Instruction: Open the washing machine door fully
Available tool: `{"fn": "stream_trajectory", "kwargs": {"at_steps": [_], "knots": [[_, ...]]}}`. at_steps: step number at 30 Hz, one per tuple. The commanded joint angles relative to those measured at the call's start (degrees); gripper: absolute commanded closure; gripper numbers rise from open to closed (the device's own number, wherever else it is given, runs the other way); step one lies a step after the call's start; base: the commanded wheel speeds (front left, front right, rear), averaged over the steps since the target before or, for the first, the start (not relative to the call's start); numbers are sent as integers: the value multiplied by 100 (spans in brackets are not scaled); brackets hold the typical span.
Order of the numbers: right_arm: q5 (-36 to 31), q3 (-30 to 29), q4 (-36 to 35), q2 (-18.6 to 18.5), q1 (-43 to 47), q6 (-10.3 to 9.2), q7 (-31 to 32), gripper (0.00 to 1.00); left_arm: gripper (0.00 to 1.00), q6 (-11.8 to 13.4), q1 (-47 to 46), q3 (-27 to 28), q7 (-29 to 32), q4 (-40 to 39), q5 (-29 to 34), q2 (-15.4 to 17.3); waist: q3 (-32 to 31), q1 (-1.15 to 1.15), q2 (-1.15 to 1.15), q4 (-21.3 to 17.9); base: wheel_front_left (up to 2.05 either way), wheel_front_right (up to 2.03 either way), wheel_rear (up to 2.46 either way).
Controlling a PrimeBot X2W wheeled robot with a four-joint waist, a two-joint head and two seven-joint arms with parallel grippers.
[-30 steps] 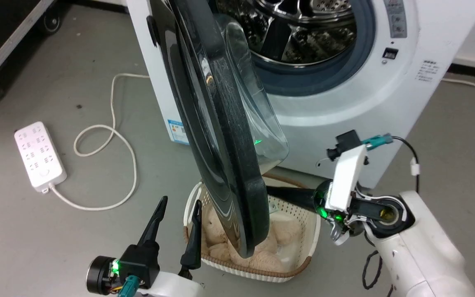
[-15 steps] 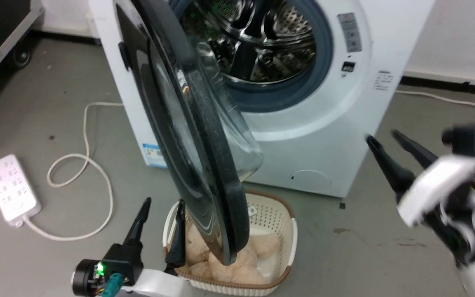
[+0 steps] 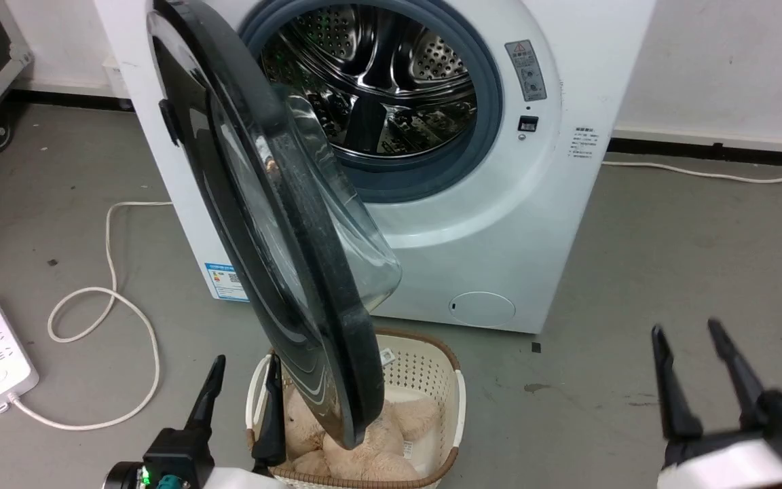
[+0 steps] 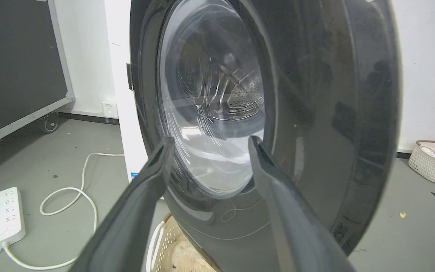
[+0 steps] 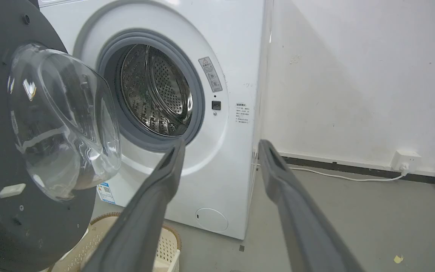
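Head view: the left fingers [image 3: 204,401] are standing spread and empty just left of the swung-out washing machine door [image 3: 282,272], the right fingers [image 3: 669,387] hovering spread well right of it. Left wrist view: the door's outer face is looming just beyond the fingers. Right wrist view: the washing machine [image 5: 225,181] is standing beyond the fingers.

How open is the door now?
Open wide, about square to the machine front: door stands edge-on in the head view, glass bowl clear of the exposed drum. Whether it's at its hinge stop, cannot tell.
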Motion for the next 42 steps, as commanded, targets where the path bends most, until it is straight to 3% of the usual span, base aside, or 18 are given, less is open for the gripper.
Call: {"fn": "stream_trajectory", "kwargs": {"at_steps": [1,15,16,24,33,37,42], "knots": [[-121,-52,-75,102,191,3,-90,0,0,-23,90,-8,-30,-19,8,10,8,1,0,-17,0,0,0],[-215,-54,-86,340,451,3,-220,0,3,-34,-90,-55,-30,55,111,1,161,1,0,37,0,0,0],[-171,-50,-54,342,431,3,-228,0,100,-58,-109,-53,-30,13,121,-1,173,1,0,34,0,0,0],[-102,-28,46,344,322,3,-245,0,100,-129,-269,196,-30,-578,-87,-6,170,1,0,-7,0,0,0],[58,-9,76,345,263,3,-199,0,100,240,-1005,801,-30,-2460,62,-32,57,1,0,-62,0,0,0],[136,-32,106,345,238,3,-181,0,100,155,-1571,728,-13,-2983,18,-16,16,1,0,-75,0,0,0],[245,64,165,345,244,3,-188,0,100,88,-2116,282,461,-3193,6,-18,-4,1,0,-121,0,0,0]]}}
